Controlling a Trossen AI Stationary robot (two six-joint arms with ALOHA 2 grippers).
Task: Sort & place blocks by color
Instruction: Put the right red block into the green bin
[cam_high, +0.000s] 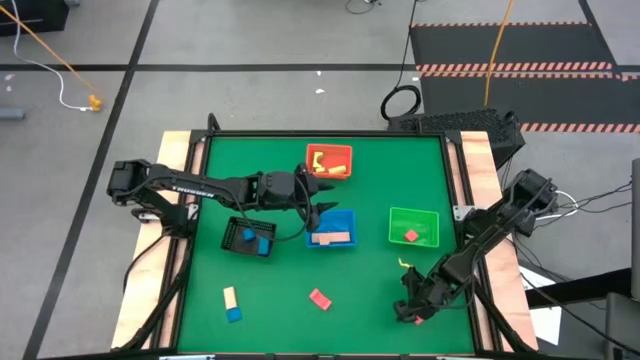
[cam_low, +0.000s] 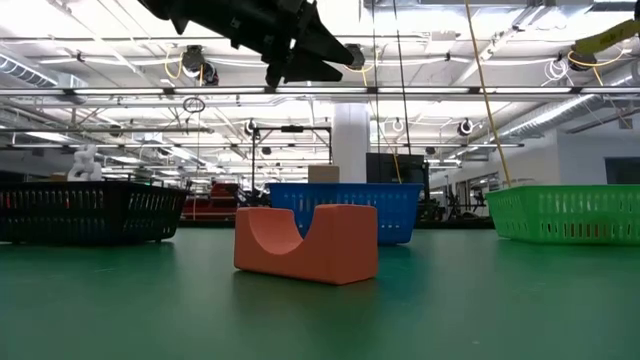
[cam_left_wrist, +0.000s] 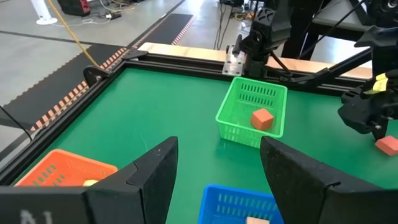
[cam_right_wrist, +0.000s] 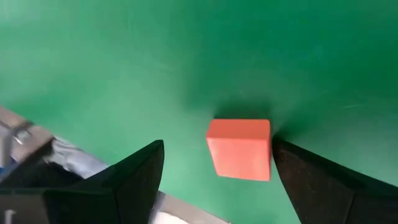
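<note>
My right gripper (cam_high: 407, 311) (cam_right_wrist: 217, 144) is low over the table's near right corner, open, pointing down. A small red cube (cam_right_wrist: 239, 149) (cam_high: 401, 318) lies on the mat between its fingers. My left gripper (cam_high: 322, 203) (cam_left_wrist: 217, 149) hangs open and holds nothing, above the gap between the red tray (cam_high: 330, 150) and the blue tray (cam_high: 345, 218). Loose on the mat are a red arch block (cam_high: 320, 298) (cam_low: 305, 243), a tan block (cam_high: 230, 297) and a blue block (cam_high: 234, 315). My right gripper straddles the red cube from above, and the cube rests flat on the mat. One finger (cam_right_wrist: 311, 180) stands right at the cube's edge (cam_right_wrist: 267, 143); I cannot tell whether it touches. The other finger is clearly apart from it.
The red tray holds yellow blocks, the blue tray a tan block (cam_high: 332, 238), the green tray (cam_high: 428, 216) (cam_left_wrist: 231, 106) a red cube (cam_left_wrist: 263, 118), and the black tray (cam_high: 236, 232) blue blocks. Open mat lies toward the near edge and in the far left. Wooden rails border both sides.
</note>
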